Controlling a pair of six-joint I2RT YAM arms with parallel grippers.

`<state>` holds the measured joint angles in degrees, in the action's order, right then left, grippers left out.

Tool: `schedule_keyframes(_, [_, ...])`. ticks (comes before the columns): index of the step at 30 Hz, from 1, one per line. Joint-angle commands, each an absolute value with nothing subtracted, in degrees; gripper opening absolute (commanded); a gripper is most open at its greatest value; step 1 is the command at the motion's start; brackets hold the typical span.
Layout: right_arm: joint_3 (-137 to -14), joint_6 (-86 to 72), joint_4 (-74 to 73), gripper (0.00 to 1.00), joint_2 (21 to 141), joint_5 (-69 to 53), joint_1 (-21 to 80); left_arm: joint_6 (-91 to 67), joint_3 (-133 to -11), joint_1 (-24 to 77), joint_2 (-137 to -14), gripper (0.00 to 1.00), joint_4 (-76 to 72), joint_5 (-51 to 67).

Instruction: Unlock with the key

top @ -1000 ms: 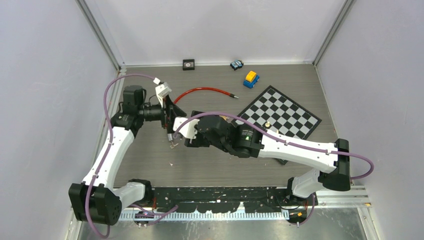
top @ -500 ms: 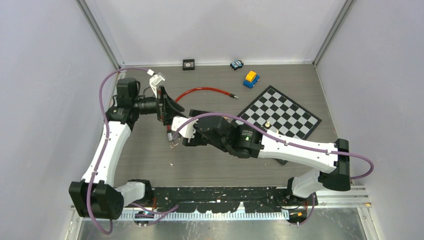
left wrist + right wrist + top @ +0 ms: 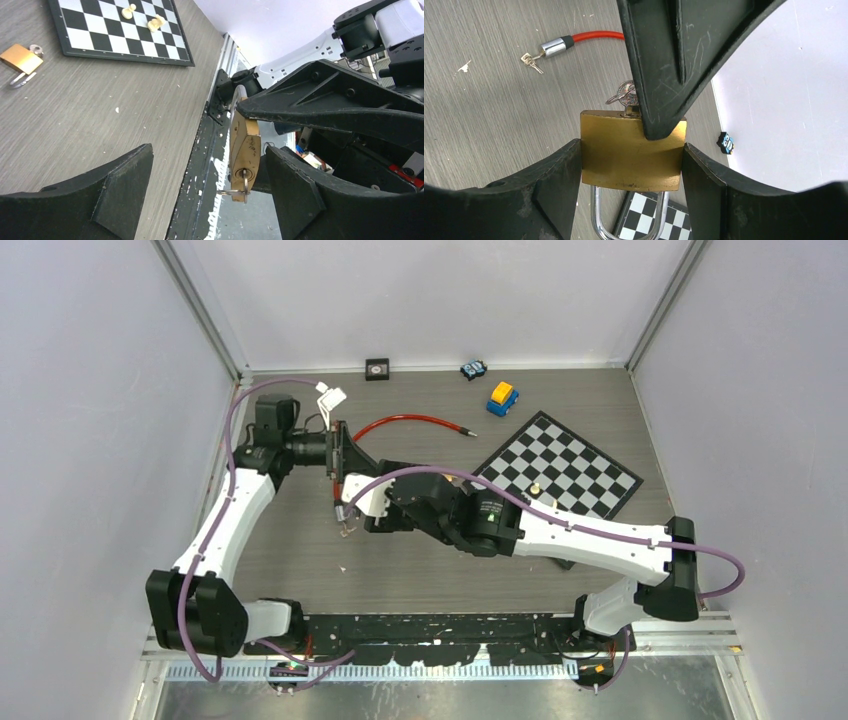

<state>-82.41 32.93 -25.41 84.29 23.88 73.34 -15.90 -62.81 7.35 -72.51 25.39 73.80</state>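
A brass padlock (image 3: 631,150) hangs in the air, clamped by its sides between the fingers of my right gripper (image 3: 631,167), shackle toward the wrist. A key (image 3: 626,95) with a ring sits in its keyhole, also seen as the key (image 3: 243,182) under the padlock (image 3: 245,145) in the left wrist view. My left gripper (image 3: 210,197) stands open with one finger on each side of the key end, touching nothing. One left finger (image 3: 674,65) crosses in front of the padlock's top. From above, both grippers meet at mid-left, left gripper (image 3: 343,490), right gripper (image 3: 350,516).
A second brass padlock (image 3: 20,57) lies beside the chessboard (image 3: 560,465), which carries a few pieces. A red cable lock (image 3: 410,422) with its keys (image 3: 531,60) lies behind the grippers. A yellow-blue toy car (image 3: 502,397), a small blue toy (image 3: 473,369) and a black box (image 3: 377,368) sit by the back wall.
The left arm has swung back and slightly right, its wrist rolling, with the gripper still open around the key. The right arm and the padlock have barely moved.
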Motion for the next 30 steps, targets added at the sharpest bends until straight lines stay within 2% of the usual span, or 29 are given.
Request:
schedule_keyframes(1, [-86.44, 34.19, -17.87, 0.00, 83.42, 24.58, 73.65, -17.83, -62.11, 8.05, -70.78, 0.83, 22.40, 76.68])
schedule_keyframes(14, [-88.65, 34.28, -18.08, 0.01, 84.90, 24.98, 73.67, -11.43, -62.39, 12.47, -70.66, 0.69, 28.43, 74.14])
schedule_keyframes(19, [-88.48, 34.32, -18.30, 0.00, 85.07, 25.05, 73.65, -11.19, -63.27, 12.77, -70.91, 0.52, 28.73, 73.73])
schedule_keyframes(27, [-87.27, 34.28, -18.71, 0.00, 84.48, 25.05, 73.65, -9.51, -63.93, 12.66, -70.75, 0.32, 30.26, 73.33])
schedule_keyframes(30, [-86.64, 34.45, -19.03, 0.00, 84.08, 24.97, 73.65, -8.33, -64.36, 12.66, -70.59, 0.15, 31.19, 73.01])
